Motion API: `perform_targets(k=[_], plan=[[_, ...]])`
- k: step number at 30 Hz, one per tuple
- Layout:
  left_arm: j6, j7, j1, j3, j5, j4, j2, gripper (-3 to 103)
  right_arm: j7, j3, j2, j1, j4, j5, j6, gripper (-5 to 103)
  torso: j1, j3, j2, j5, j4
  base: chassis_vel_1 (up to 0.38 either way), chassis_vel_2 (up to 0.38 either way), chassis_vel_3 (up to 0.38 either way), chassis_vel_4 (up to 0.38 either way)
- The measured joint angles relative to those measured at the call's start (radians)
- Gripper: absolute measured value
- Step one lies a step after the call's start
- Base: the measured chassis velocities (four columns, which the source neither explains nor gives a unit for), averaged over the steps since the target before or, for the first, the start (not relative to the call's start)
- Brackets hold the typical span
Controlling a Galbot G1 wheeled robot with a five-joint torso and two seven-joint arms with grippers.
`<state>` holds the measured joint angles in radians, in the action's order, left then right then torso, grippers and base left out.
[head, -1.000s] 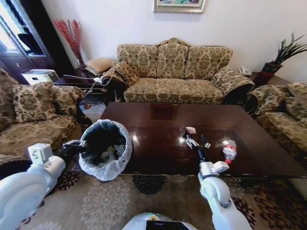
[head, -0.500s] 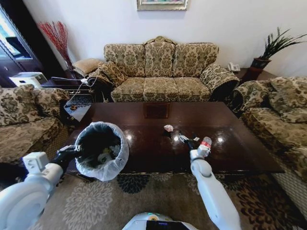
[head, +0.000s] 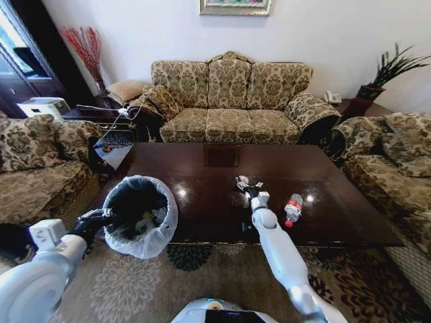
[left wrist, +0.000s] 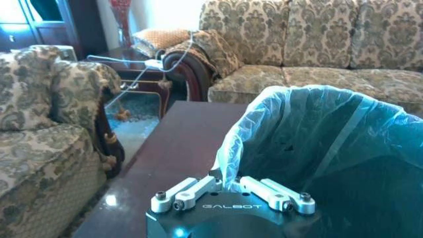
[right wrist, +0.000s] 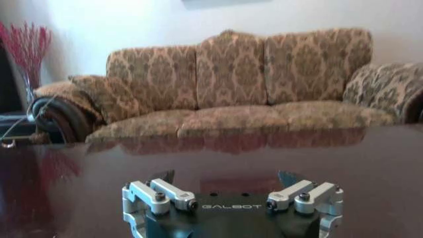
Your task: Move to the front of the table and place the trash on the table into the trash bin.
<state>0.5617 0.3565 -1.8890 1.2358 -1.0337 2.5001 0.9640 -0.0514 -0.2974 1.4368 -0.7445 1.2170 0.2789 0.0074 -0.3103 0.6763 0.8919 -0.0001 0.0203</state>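
Dark glossy surface [head: 202, 202] carries a bottle [head: 293, 208] right of the wide, empty right hand [head: 244, 184]; left hand [head: 101, 217] grips the trash bin [head: 140, 215] rim; grasping likely comes next.

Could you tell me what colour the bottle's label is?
Red; the bottle lies on the table, clearest in the head view.
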Motion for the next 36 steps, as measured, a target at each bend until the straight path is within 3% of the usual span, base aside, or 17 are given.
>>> perform_targets(k=[4,12,14,16,17,22,26,27,28,32,36], plan=[[-0.002,0.003,-0.003,0.003,-0.001,0.000,0.006,2,0.002,0.000,0.008,0.006,-0.011,0.008,-0.030,91,0.000,0.000,0.000,-0.0003,0.0003,0.000,0.000,0.000,0.000],[-0.030,0.024,0.003,-0.006,-0.009,0.000,0.006,2,0.014,-0.011,0.007,-0.003,-0.060,0.034,-0.033,58,0.000,0.000,0.000,0.0000,-0.0001,0.000,0.000,0.000,0.000],[-0.030,0.025,0.003,-0.006,-0.009,0.000,0.006,2,0.015,-0.011,0.007,-0.003,-0.063,0.035,-0.031,58,0.000,0.000,0.000,0.0001,0.0000,0.000,0.000,0.000,0.000],[-0.031,0.024,0.005,-0.006,-0.011,0.000,0.008,2,0.016,-0.011,0.008,-0.004,-0.066,0.036,-0.030,47,0.000,0.000,0.000,0.0001,0.0000,0.000,0.000,0.000,0.000],[-0.031,0.024,0.005,-0.006,-0.011,0.000,0.008,2,0.016,-0.011,0.008,-0.004,-0.066,0.036,-0.030,47,0.000,0.000,0.000,0.0001,0.0000,0.000,0.000,0.000,0.000],[-0.031,0.020,0.003,-0.007,-0.012,0.000,0.010,2,0.015,-0.012,0.010,-0.007,-0.076,0.046,-0.039,20,0.000,0.000,0.000,0.0001,0.0000,0.000,0.000,0.000,0.000],[-0.031,0.018,0.002,-0.007,-0.012,0.000,0.012,2,0.014,-0.013,0.010,-0.007,-0.077,0.052,-0.042,15,0.000,0.000,0.000,0.0000,0.0000,0.000,0.000,0.000,0.000],[-0.031,0.017,0.001,-0.007,-0.012,0.000,0.014,2,0.012,-0.014,0.010,-0.008,-0.075,0.056,-0.043,4,0.000,0.000,0.000,0.0000,0.0001,0.000,0.000,0.000,0.000],[-0.031,0.017,0.001,-0.007,-0.012,0.000,0.014,2,0.010,-0.015,0.009,-0.011,-0.074,0.059,-0.045,2,0.000,0.000,0.000,0.0000,0.0001,0.000,0.000,0.000,0.000],[-0.031,0.016,-0.001,-0.006,-0.013,0.000,0.006,2,0.006,-0.017,0.004,-0.024,-0.048,0.071,-0.044,1,0.000,0.000,0.000,0.0000,0.0001,0.000,0.000,0.000,0.000],[-0.020,0.016,-0.012,0.024,-0.049,0.000,-0.058,2,0.029,-0.024,-0.023,-0.099,0.130,0.120,-0.043,0,0.000,0.000,0.000,0.0001,0.0000,0.000,0.000,0.000,0.000]])
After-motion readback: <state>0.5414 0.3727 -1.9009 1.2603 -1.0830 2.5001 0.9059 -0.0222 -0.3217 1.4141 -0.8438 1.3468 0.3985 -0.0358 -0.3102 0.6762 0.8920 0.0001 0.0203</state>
